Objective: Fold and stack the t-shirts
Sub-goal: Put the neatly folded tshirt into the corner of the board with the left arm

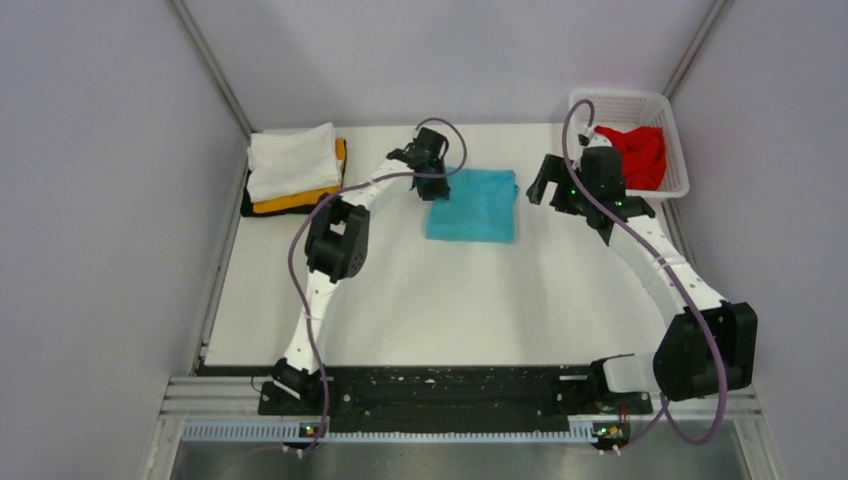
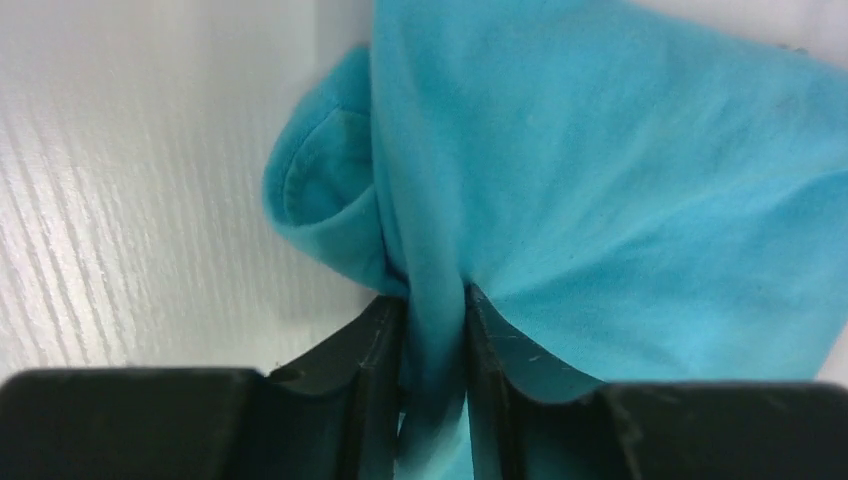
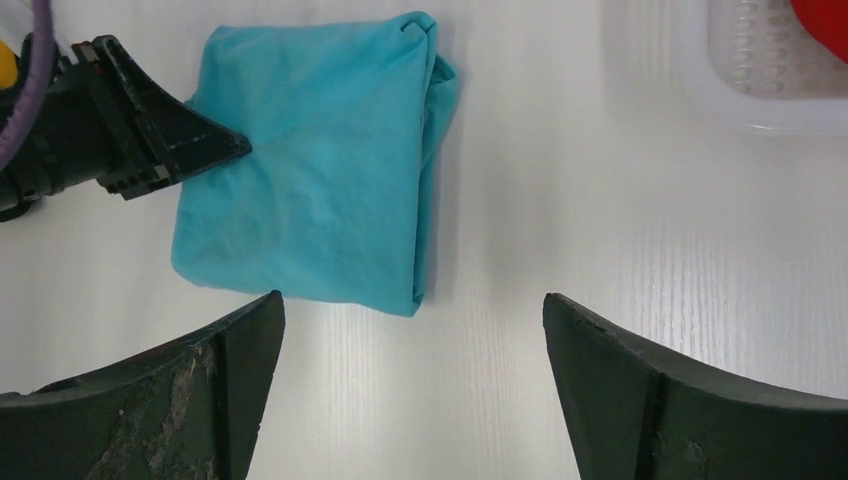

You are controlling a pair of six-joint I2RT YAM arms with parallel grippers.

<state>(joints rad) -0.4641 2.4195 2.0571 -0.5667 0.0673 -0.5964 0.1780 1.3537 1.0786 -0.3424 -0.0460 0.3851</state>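
The left wrist view shows the left jaws pinching the turquoise t-shirt [image 2: 620,180]. The right jaws hang spread.

The folded turquoise cloth t-shirt [image 1: 478,207] lies flat on the white bench [image 1: 450,300], between the two grippers. The left gripper [image 1: 437,190] is at the shirt's left edge, clamped on a pinch of it. The right gripper [image 1: 545,187] is just right of the shirt and apart from it, jaws spread. Well left of the left gripper, a white cloth t-shirt [image 1: 292,160] lies on a yellow-orange cloth t-shirt [image 1: 300,199], which lies on a black cloth t-shirt [image 1: 246,206]. Right of and behind the right gripper stands a white plastic mesh basket [image 1: 625,97], with a red cloth t-shirt [image 1: 638,152] in it.
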